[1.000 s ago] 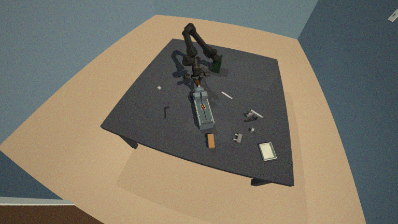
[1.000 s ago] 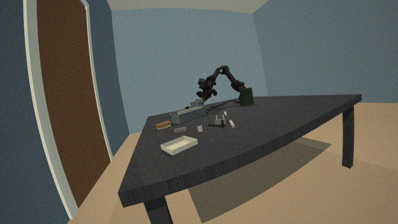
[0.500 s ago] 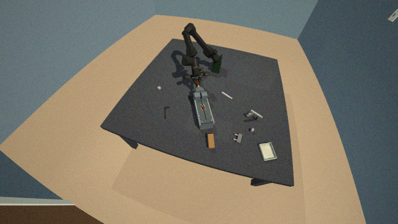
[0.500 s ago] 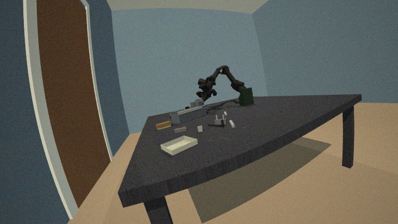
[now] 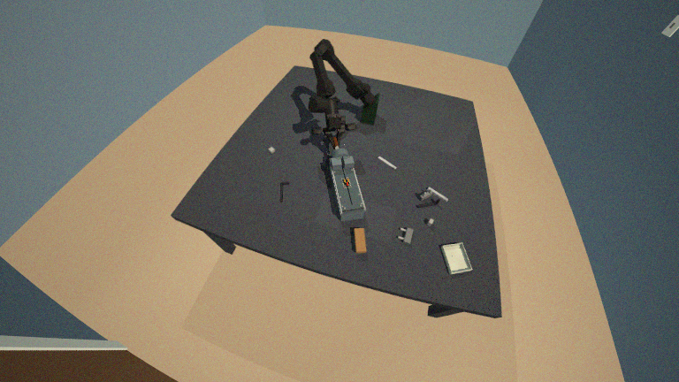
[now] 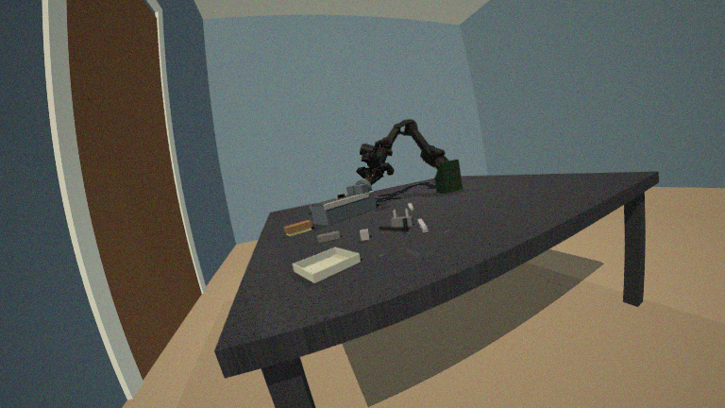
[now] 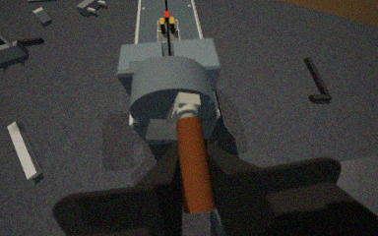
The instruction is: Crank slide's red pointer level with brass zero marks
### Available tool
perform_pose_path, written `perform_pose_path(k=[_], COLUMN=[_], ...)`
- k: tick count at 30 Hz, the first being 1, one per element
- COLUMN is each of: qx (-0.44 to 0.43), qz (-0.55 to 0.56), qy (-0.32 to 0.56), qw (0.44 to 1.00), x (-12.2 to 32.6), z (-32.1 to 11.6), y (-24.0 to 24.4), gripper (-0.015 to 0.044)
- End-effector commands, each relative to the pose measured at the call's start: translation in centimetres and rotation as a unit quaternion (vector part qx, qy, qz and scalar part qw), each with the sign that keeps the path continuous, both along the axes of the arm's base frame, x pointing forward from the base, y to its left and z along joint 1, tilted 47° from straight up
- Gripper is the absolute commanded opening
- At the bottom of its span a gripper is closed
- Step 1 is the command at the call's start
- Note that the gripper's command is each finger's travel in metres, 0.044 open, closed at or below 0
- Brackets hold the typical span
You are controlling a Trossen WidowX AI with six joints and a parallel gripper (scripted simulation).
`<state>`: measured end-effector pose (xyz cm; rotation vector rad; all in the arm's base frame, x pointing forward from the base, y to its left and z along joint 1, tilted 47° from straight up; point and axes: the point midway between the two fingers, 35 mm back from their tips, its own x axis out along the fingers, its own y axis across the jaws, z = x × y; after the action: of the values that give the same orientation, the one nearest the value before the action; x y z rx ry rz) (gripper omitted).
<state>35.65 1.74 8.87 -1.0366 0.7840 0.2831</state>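
The grey machine [image 5: 352, 213] [image 6: 342, 212] [image 7: 169, 70] has a long slotted top with a crank at the end nearest the arm. My gripper [image 5: 336, 140] [image 6: 372, 179] [image 7: 189, 145] is shut on the orange crank handle [image 7: 195, 169], with one dark finger on each side. A pale crank joint [image 7: 188, 100] connects the handle to the round housing. The slide's red pointer [image 5: 347, 184] [image 7: 166, 14] shows close to the two brass marks [image 5: 345, 180] [image 7: 171, 22]. In the wrist view it appears slightly beyond them, away from the crank; exact alignment is unclear.
An orange block [image 5: 360, 240] [image 6: 297, 227] lies beyond the machine's far end. A cream tray [image 5: 469, 263] [image 6: 312, 276], grey parts and a white bar [image 5: 386, 162] [image 7: 24, 151] lie to one side. A black L-shaped tool [image 5: 281, 191] [image 7: 315, 77] lies on the other.
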Motion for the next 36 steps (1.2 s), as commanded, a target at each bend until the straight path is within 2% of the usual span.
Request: perform_pose_path(k=[1,36], qx=[-0.001,-0.002], qz=[-0.008,-0.008], qy=[-0.008,-0.008], qw=[1.000,1.000], x=[0.5,1.8], z=[0.4,-1.1], y=[-0.7,-3.6], gripper=[0.0000,0.0000])
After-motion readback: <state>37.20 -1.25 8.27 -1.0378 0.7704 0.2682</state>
